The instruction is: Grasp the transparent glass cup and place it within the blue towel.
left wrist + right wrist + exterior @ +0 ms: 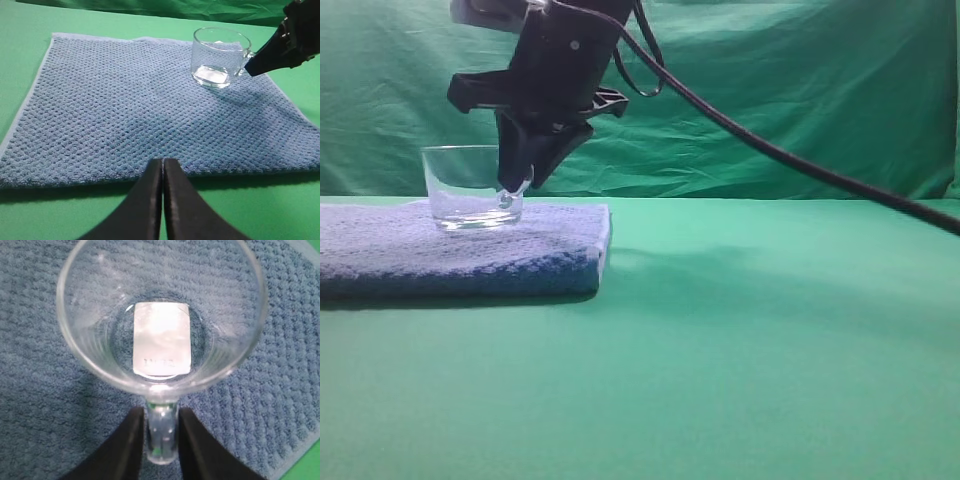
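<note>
Right claw [161,440]: its two dark fingers stand on either side of the loop handle of the transparent glass cup [160,315], touching or very nearly touching it; whether they grip or have slackened cannot be told from the wrist view, so the hold is recorded as undetermined. The approach is from above and to the handle side — a sensible choice, since the handle is the only narrow part of this wide, short vessel. The cup stands upright on the blue towel [440,255], base flat on the nubby weave, near the towel's far right corner as the left wrist view shows it, inside the edge. Judgement: placement looks complete, release pending or under way. Left claw [163,200]: fingers pressed together, holding nothing, hanging at the towel's near edge, well apart from the cup. The towel lies flat on the green bench [770,350].
</note>
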Controlling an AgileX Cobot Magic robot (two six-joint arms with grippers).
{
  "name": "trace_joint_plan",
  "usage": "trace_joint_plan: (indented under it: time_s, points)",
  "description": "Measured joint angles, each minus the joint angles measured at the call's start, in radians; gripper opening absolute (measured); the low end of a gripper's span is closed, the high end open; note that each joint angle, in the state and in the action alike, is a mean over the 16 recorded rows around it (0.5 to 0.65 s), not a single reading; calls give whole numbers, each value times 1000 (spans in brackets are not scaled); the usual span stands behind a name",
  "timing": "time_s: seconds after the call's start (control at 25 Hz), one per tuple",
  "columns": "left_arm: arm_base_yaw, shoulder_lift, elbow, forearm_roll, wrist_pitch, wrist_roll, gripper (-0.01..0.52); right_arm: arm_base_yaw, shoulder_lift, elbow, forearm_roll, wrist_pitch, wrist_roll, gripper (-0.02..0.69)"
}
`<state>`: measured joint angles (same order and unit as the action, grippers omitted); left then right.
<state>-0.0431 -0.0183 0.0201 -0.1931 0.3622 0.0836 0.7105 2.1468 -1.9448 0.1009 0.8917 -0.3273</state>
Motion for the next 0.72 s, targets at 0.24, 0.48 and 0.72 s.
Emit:
trace_joint_plan:
  time_s: [0.24, 0.48, 0.72]
  points:
    - [0, 0, 0, 0, 0, 0, 0, -10, -159, -39, -79, 192, 85, 169]
    - [0, 0, 0, 0, 0, 0, 0, -22, -366, -2, -149, 299, 163, 16]
    - [0, 0, 0, 0, 0, 0, 0, -31, -599, 194, -180, 236, 189, 0]
